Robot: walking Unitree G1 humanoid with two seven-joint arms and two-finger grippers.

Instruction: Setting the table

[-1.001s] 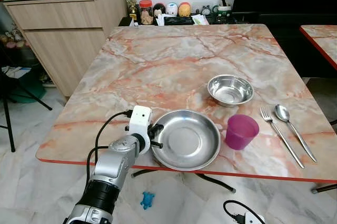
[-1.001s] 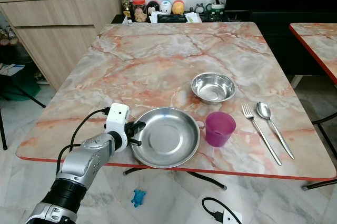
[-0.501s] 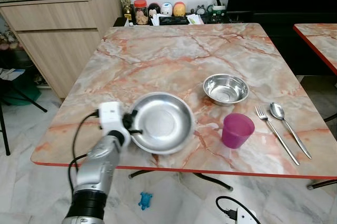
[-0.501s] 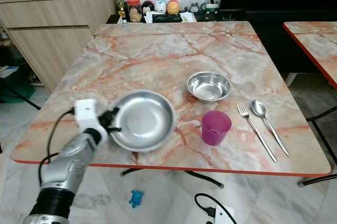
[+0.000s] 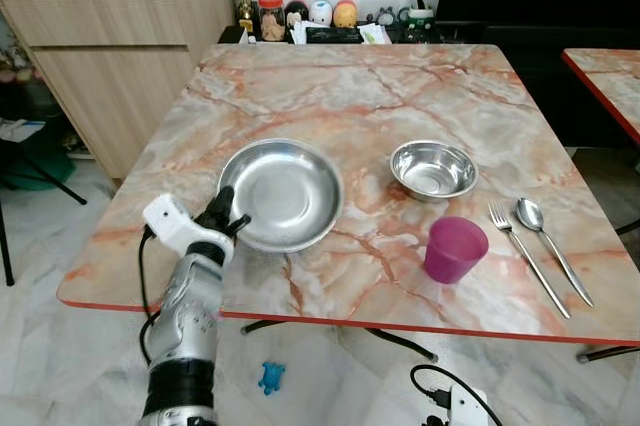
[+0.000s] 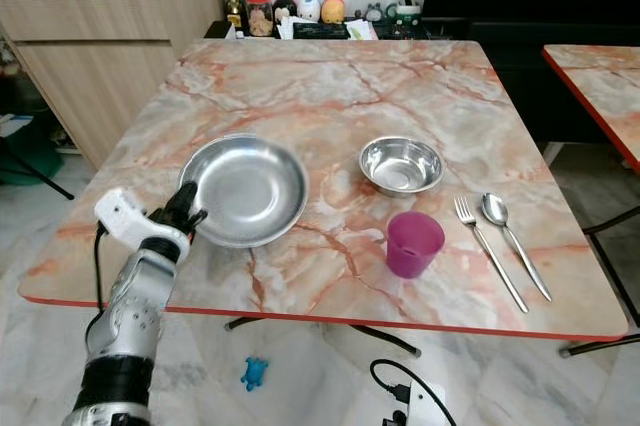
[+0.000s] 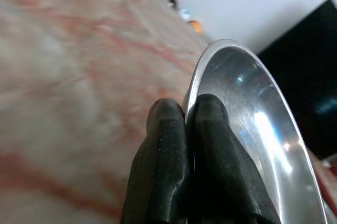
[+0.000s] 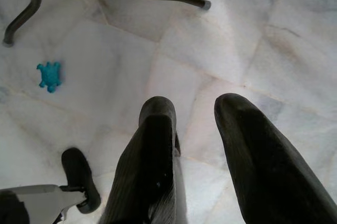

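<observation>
Round, shallow stainless-steel plate [image 5: 281, 193] with a broad polished rim and a flat centre, held left of the middle of the frame in the air above the orange-veined marble table with red edging [image 5: 330, 106]. The plate's lower-left rim sits between the two black fingers of the left gripper [image 5: 224, 216], which are pressed together on it; in the left wrist view the fingers [image 7: 163, 171] pinch the thin rim of the plate [image 7: 247, 108], one on each face. The silver left arm rises from the lower left of the frame to this point.

To the right of the plate, at centre right, stands a small round stainless-steel bowl [image 5: 433, 169]. Below the bowl, nearer the table's front edge, stands a translucent purple plastic cup [image 5: 455, 249]. Further right lie a steel fork [image 5: 528, 257] and a steel spoon [image 5: 552, 249], side by side and parallel.

The right gripper [image 8: 197, 129] hangs over pale marble floor tiles [image 8: 237, 40], its two black fingers spread apart and holding nothing; a small blue toy [image 8: 49, 76] lies on the floor near it.
</observation>
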